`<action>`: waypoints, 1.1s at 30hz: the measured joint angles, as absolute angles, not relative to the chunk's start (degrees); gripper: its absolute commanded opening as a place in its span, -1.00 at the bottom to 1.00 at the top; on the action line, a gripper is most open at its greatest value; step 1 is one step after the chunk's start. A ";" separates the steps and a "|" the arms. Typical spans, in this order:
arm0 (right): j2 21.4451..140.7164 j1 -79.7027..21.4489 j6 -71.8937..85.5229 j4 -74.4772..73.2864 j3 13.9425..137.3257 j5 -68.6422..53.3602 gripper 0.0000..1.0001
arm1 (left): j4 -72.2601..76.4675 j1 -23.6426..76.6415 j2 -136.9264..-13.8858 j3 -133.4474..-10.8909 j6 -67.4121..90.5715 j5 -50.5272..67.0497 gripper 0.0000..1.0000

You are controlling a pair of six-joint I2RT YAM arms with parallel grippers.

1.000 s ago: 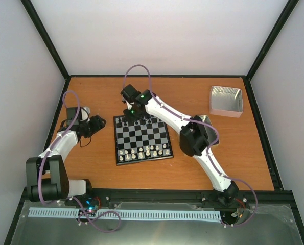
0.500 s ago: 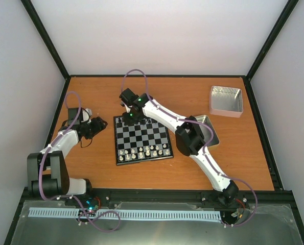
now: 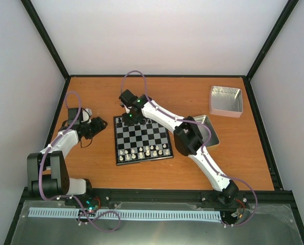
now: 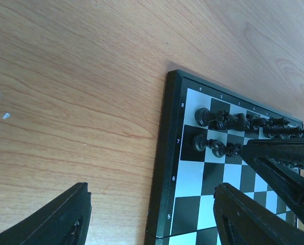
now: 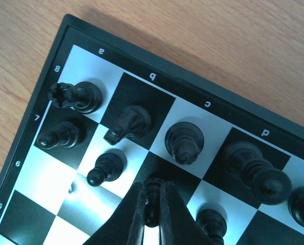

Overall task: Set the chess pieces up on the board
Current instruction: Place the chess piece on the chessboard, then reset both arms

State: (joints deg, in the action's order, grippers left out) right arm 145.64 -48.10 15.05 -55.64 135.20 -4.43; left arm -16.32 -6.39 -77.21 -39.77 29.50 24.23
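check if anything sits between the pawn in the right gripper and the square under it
Nothing visible does. The right gripper holds the black pawn over c7, in front of the bishop; no piece shows there, though the fingers hide part of the square. The b7 pawn and d7 pawn flank it closely.

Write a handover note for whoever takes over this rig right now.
Right pincer: shut on a black pawn, at c7 of the board.
Left pincer: open, empty, beside the board's left edge.
Done: white pieces stand on the near rows; black back row looks set, pawns at a7, b7 stand.
Left: release the pawn; check the other black pawns, hidden by the arm.
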 measured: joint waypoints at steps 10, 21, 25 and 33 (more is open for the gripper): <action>146.17 -48.10 14.63 -56.73 136.99 -3.09 -0.32 | -17.21 -6.39 -76.69 -39.86 29.19 23.29 0.35; 128.90 -48.10 18.13 -54.39 126.23 0.05 -0.09 | -22.85 -6.37 -64.07 -42.52 28.84 20.91 0.95; 108.16 -47.97 21.15 -49.91 104.20 6.61 0.03 | -24.49 -6.37 -58.19 -44.56 27.46 20.93 1.00; 72.03 -47.22 26.92 -47.03 70.65 20.38 0.50 | -26.11 -6.37 -41.54 -45.06 24.27 24.16 0.99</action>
State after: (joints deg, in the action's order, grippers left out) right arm 72.03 -47.22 26.92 -47.03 70.65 20.38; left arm -26.11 -6.37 -41.54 -45.06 24.27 24.16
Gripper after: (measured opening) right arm 0.661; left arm 0.997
